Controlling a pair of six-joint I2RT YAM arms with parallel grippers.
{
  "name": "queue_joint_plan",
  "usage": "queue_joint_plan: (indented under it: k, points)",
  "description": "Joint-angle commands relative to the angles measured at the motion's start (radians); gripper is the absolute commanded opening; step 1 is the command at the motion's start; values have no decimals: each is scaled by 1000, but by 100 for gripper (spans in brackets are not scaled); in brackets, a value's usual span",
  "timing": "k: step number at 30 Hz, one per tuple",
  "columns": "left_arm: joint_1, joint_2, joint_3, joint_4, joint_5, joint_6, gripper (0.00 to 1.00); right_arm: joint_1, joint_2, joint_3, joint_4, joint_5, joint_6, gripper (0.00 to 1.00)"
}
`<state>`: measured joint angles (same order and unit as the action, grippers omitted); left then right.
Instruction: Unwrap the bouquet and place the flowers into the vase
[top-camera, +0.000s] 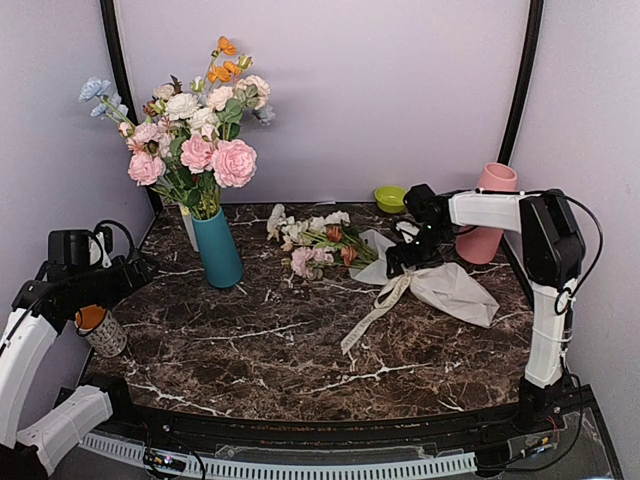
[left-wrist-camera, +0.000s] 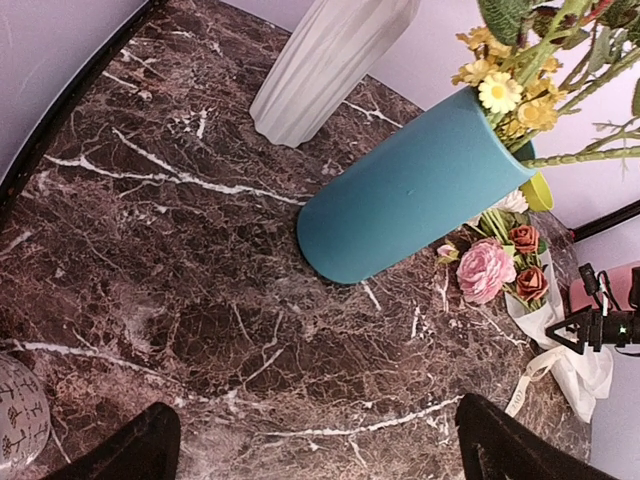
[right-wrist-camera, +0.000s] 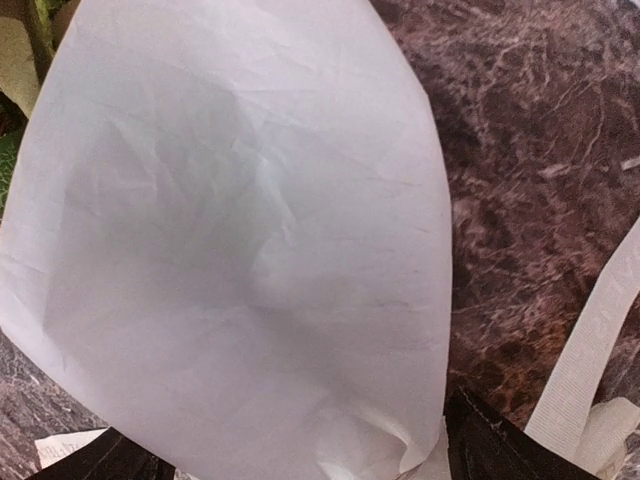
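Paper (right-wrist-camera: 250, 250), cream and creased, fills the right wrist view, running down between the right gripper's (right-wrist-camera: 290, 432) dark fingers (right-wrist-camera: 495, 445). They stand wide apart on either side of it and are not pinched on it. A strip of ribbon (right-wrist-camera: 590, 370) hangs just to the side of one finger.

From above, the bouquet (top-camera: 352, 250) lies flat on the table (top-camera: 300, 350), right of centre. The right gripper is low over its tied middle, touching or nearly touching the paper. The flowers (top-camera: 315, 242) point left, away from the gripper, with white, pink and orange-red heads and green stems running back toward the tie. The paper spreads to the right and nearer side of the gripper, and the ribbon's tails trail toward the near edge.

The vase (top-camera: 487, 222) stands upright just behind the right arm, near the back right corner; its inside cannot be seen. A small green bowl (top-camera: 390, 198) sits at the back, left of it.

Well left of the bouquet, a teal vase (top-camera: 218, 250) holds a big arrangement (top-camera: 195, 130) of pink, white, orange and blue blooms. A white ribbed vase (left-wrist-camera: 325, 60) stands just behind it.

The left gripper (left-wrist-camera: 315, 420) hangs over the table's left side with its fingers spread and nothing between them. A patterned cup (top-camera: 100, 330) holding something orange sits by the left edge.
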<state>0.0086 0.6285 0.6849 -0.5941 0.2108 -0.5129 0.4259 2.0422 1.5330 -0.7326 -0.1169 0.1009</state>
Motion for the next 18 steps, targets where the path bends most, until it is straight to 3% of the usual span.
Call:
queue_joint_plan:
  k: [1,7,11,18]
  points:
    - [4,6,-37,54,-33,-15,99,37,6,-9,-90,-99,62,92]
    - [4,6,-49,63,-67,-21,99,103,-39,-16,-75,-315,213,92]
    - [3,15,-61,77,-70,-18,99,138,-95,-47,-20,-472,226,94]
    - [4,62,-61,80,-69,-16,99,138,-133,-38,-119,-164,167,95]
